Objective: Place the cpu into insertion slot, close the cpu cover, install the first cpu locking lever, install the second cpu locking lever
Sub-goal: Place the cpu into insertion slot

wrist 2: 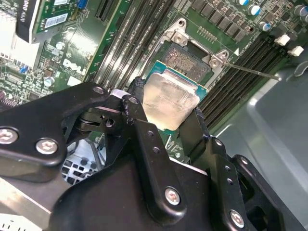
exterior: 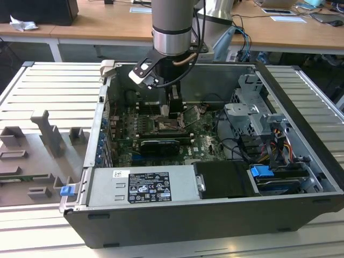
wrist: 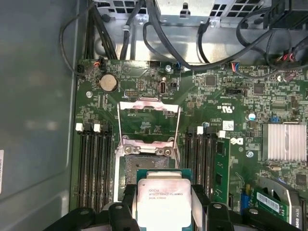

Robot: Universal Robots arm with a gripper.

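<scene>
My gripper [wrist 2: 168, 111] is shut on the cpu [wrist 2: 171, 98], a flat square chip with a silvery face, with one black finger on each of two opposite edges. In the first wrist view the cpu [wrist: 163, 201] hangs between the fingers [wrist: 129, 204], partly over the near edge of the insertion slot [wrist: 144, 164]. The slot's dark centre is uncovered. The cpu cover [wrist: 149, 102], a thin metal frame, stands flipped open on the far side of the slot. A thin locking lever [wrist 2: 255, 71] sticks out beside the slot [wrist 2: 190, 60]. In the exterior view the gripper [exterior: 173, 110] reaches down into the open computer case above the slot [exterior: 163, 125].
Long black memory slots [wrist: 94, 163] flank the socket on both sides. A black graphics card [exterior: 158, 145] lies in front of it and a power supply [exterior: 142, 185] fills the case front. Drive cages and cables [exterior: 258, 123] crowd the exterior view's right. The case walls [exterior: 102, 107] enclose the board.
</scene>
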